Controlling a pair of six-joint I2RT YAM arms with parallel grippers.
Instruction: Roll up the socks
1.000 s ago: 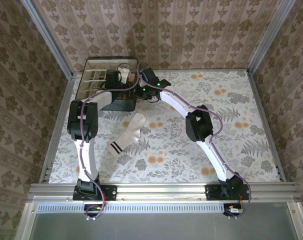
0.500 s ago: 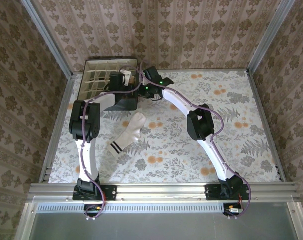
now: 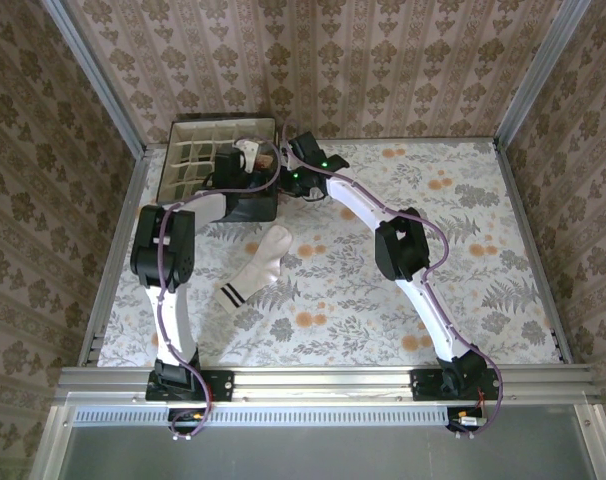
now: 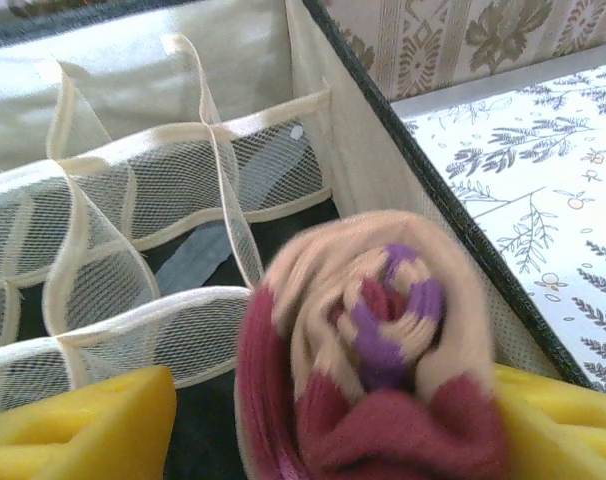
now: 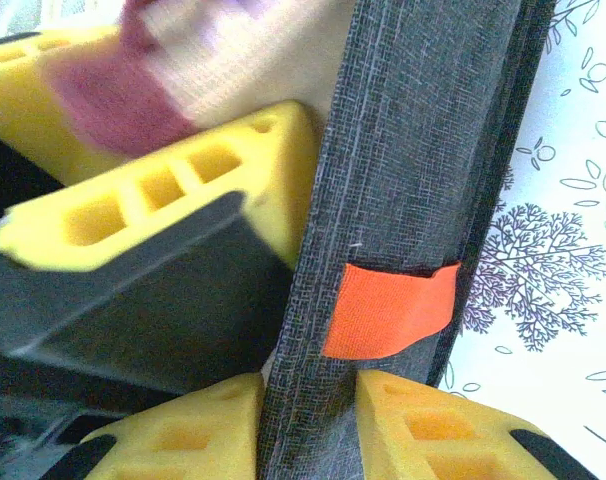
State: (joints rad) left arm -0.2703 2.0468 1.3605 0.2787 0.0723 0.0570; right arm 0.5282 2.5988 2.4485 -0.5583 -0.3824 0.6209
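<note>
The tan sock with maroon toe, rolled into a bundle [image 4: 373,350], sits between the yellow fingers of my left gripper [image 4: 333,410] over the right-hand cells of the organizer box [image 3: 198,150]. The jaws stand open, with a gap between the left finger [image 4: 93,420] and the roll. The roll is blurred. My right gripper [image 5: 308,420] is shut on the box's dark fabric wall [image 5: 403,180], just below an orange tag [image 5: 388,310]. The cream sock with dark cuff stripes [image 3: 258,265] lies flat on the table in front of the box.
Cream mesh dividers [image 4: 133,230] split the box into cells. It stands at the table's back left against the wallpapered wall. Both arms reach to its right end [image 3: 273,165]. The floral tablecloth [image 3: 463,250] stretches to the right.
My left gripper's jaws have spread apart around the rolled sock, and its wrist has shifted slightly right over the box. The right gripper keeps its hold on the wall.
</note>
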